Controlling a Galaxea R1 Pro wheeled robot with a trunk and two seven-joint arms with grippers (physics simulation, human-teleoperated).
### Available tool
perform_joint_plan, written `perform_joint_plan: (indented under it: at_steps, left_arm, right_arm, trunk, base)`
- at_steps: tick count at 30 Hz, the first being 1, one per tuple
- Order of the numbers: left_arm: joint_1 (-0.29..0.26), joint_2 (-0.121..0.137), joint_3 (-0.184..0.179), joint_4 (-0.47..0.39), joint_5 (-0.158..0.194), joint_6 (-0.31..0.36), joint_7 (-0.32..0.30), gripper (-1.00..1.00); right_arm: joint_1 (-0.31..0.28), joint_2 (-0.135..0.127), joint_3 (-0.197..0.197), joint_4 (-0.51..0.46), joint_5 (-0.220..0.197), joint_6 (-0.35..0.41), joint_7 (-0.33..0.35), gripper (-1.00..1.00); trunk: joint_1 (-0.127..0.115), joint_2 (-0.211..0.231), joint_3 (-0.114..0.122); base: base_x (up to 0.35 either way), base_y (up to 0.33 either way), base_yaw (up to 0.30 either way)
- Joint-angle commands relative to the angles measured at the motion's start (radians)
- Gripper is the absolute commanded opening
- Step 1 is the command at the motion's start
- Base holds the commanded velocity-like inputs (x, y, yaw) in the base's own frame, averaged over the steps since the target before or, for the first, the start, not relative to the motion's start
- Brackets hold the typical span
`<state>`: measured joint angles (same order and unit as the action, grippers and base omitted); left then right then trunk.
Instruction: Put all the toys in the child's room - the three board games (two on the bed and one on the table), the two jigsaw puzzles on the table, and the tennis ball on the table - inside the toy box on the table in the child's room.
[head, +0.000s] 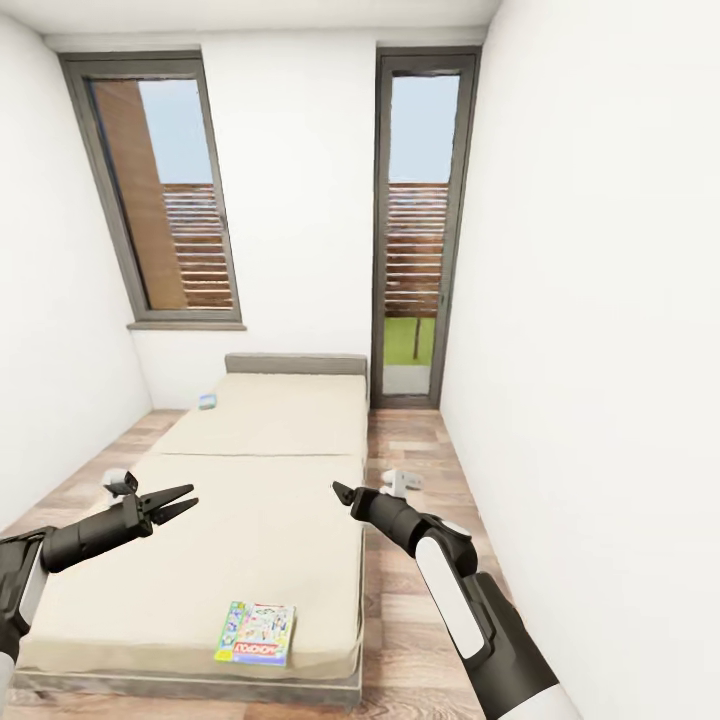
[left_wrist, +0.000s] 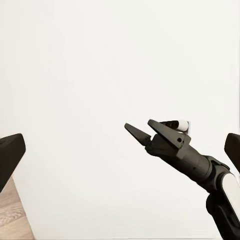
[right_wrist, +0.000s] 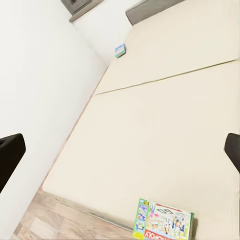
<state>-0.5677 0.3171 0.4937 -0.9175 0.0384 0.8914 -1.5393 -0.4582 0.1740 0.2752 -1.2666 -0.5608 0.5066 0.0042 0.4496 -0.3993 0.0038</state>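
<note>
The bed (head: 270, 420) with its cream mattress lies straight ahead. One colourful board game (head: 256, 633) rests flat at the mattress's near edge, also seen in the right wrist view (right_wrist: 162, 222). A second, small with distance, lies at the far left by the headboard (head: 208, 401) (right_wrist: 120, 50). My left gripper (head: 180, 503) (left_wrist: 122, 152) hangs open over the bed's left side with nothing in it. My right gripper (head: 345, 493) (right_wrist: 120, 155) is open above the bed's right edge, also empty, and appears in the left wrist view (left_wrist: 142, 132). The table, toy box, jigsaw puzzles and tennis ball are out of view.
White walls close in on both sides. A window (head: 165, 190) and a tall glass door (head: 420, 230) are in the far wall. A strip of wood floor (head: 410, 600) runs along the bed's right side to the door.
</note>
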Motion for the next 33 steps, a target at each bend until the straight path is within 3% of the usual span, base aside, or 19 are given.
perform_joint_plan:
  at_steps: [1, 19, 33]
  left_arm:
    - [0.0, 0.0, 0.0, 0.0, 0.0, 0.011, -0.004, 1.0]
    - [0.0, 0.0, 0.0, 0.0, -0.001, 0.011, -0.004, 1.0]
    - [0.0, 0.0, 0.0, 0.0, -0.001, 0.011, -0.004, 1.0]
  right_arm:
    - [0.0, 0.001, -0.001, 0.0, -0.002, 0.004, 0.0, 1.0]
    - [-0.001, 0.001, -0.001, 0.038, -0.001, 0.003, 0.0, 1.0]
    - [-0.002, 0.001, -0.001, 0.039, -0.001, 0.003, 0.0, 1.0]
  trunk:
    - [0.0, -0.001, 0.0]
    - [0.0, -0.001, -0.002]
    - [0.0, -0.001, -0.02]
  base:
    - [0.0, 0.174, -0.273]
    - [-0.005, 0.112, -0.256]
    - [-0.009, 0.08, -0.013]
